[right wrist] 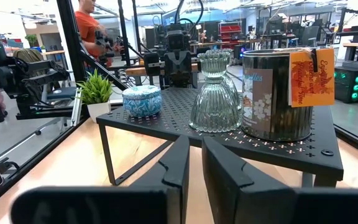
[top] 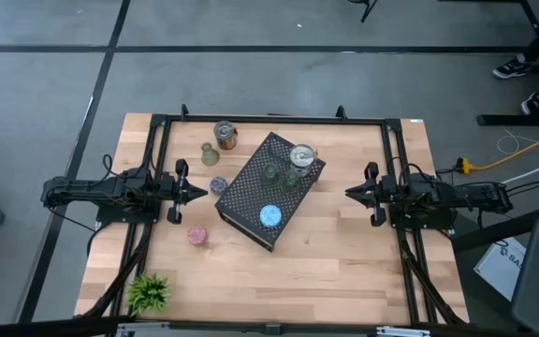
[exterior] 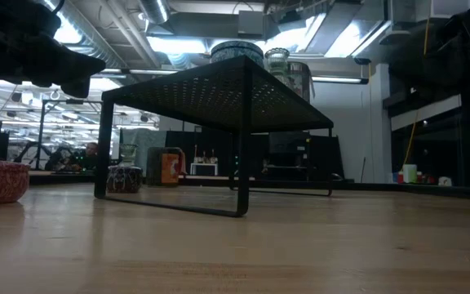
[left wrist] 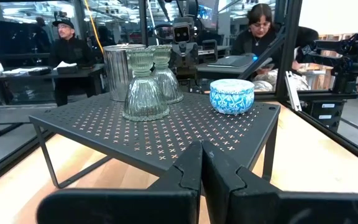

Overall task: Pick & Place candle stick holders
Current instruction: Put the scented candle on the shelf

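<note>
A silver can-like holder (top: 301, 156), two green glass holders (top: 271, 172) (top: 293, 176) and a sparkly blue round (top: 270, 216) stand on the black perforated stand (top: 251, 201) at mid-table. A copper can (top: 225, 134), an olive-green holder (top: 210, 153), a purple round (top: 218, 184) and a pink round (top: 196, 235) stand on the table left of the stand. My left gripper (top: 201, 194) is shut and empty, just left of the stand beside the purple round. My right gripper (top: 349, 193) is shut and empty, right of the stand.
A small green plant (top: 150, 292) stands at the near left corner. A black frame (top: 269, 119) runs around the table's far and side edges. Bare wood lies between the stand and my right gripper and along the near edge. People show in the room behind.
</note>
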Motion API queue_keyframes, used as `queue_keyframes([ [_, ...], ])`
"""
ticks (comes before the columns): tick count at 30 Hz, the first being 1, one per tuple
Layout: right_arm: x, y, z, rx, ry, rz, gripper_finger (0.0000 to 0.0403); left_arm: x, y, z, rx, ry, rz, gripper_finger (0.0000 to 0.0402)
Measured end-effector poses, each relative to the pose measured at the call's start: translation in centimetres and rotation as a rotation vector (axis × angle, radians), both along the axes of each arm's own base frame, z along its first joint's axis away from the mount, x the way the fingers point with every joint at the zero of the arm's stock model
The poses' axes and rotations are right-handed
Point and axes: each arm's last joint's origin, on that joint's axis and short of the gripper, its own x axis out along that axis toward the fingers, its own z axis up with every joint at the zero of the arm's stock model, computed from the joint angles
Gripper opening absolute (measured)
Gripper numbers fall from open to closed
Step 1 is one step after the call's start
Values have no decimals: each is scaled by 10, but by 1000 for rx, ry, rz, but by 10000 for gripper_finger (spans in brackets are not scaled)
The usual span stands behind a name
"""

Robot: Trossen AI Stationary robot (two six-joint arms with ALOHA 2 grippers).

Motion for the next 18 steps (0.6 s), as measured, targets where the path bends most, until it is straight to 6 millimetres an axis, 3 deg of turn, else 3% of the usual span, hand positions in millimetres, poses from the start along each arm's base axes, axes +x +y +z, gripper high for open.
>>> queue_keyframes([
  [9, 0, 0, 0, 0, 0, 0, 48, 0, 1, 2, 3, -18, 23, 2],
  [18, 0, 0, 0, 0, 0, 0, 48, -3, 0, 21, -200, -151, -20, 2],
])
